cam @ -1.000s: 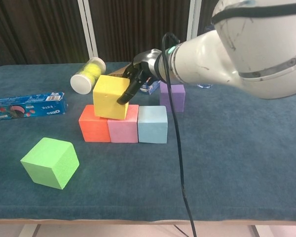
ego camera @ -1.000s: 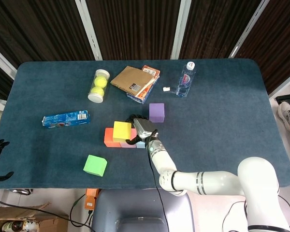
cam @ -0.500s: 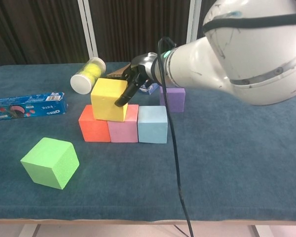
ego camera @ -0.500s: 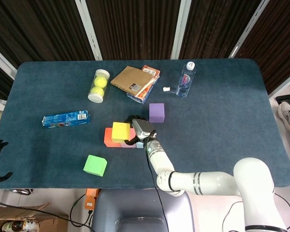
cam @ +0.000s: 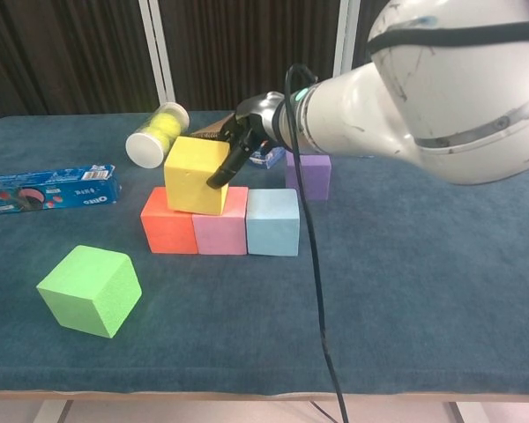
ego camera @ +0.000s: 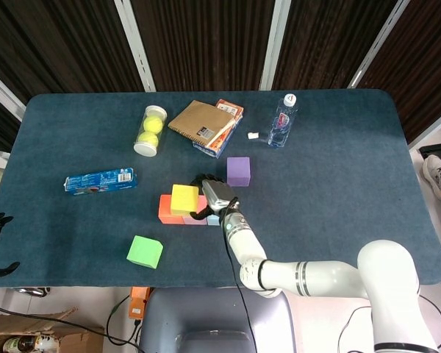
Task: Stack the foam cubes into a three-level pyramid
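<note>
Our right hand (cam: 247,141) grasps the yellow foam cube (cam: 194,174).
We hold it on the orange foam cube (cam: 166,231) and pink foam cube (cam: 220,233).

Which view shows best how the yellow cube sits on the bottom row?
The chest view: the yellow cube rests across the orange cube and pink cube, gripped by the right hand. The head view shows mainly its top face.
</note>
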`<state>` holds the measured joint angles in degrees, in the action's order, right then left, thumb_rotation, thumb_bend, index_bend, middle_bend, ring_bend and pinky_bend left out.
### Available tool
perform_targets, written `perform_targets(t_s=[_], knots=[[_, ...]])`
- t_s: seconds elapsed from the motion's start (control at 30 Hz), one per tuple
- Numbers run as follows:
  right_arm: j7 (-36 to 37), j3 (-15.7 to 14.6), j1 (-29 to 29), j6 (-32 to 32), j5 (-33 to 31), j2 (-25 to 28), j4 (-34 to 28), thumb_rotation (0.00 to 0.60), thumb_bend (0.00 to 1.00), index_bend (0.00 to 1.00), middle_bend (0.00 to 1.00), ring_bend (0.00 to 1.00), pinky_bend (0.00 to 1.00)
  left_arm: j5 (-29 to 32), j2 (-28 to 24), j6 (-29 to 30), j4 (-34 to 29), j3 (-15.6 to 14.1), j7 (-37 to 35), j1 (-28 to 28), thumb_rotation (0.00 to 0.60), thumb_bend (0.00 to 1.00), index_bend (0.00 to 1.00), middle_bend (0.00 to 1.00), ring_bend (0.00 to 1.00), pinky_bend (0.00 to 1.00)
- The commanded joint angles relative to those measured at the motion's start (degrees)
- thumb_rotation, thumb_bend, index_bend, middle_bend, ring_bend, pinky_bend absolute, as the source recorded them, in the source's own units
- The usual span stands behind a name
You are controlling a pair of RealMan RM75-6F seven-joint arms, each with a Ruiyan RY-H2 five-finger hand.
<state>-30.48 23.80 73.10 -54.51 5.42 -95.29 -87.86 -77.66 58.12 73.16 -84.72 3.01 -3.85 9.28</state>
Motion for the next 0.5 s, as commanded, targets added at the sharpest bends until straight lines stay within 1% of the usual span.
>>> perform_targets(t_s=[0.03,0.27,0.5], knots=[[-0.2,-0.2,0.1,0.0,-0.1,-0.3,0.3,0.600,0.21,0.44,0.11,0.02,0.07,0.0,0.0,0.0,0.0,0.0,0.0,0.0,0.600,0.01,0.19,0.11,0.03,0.05],[-0.6,-0.3,0.3,0.3,-0.4,-0.7,0.8,0.600,0.21,0.39,0.11,0.02,0.07,-0.1,0.0,0.1,0.1,-0.1,-0.2,-0.1,0.600,0.01,0.19,0.11,0.03,0.05],[-1.1,-0.5,0.4,0.7,-1.0,-0.6,0.8,0.600,0.21,0.26,0.11,0.02,0.07,-0.1,-0.1,0.1,0.1,-0.1,-0.4,-0.2,0.600,0.01,0.19,0.11,0.03,0.05]])
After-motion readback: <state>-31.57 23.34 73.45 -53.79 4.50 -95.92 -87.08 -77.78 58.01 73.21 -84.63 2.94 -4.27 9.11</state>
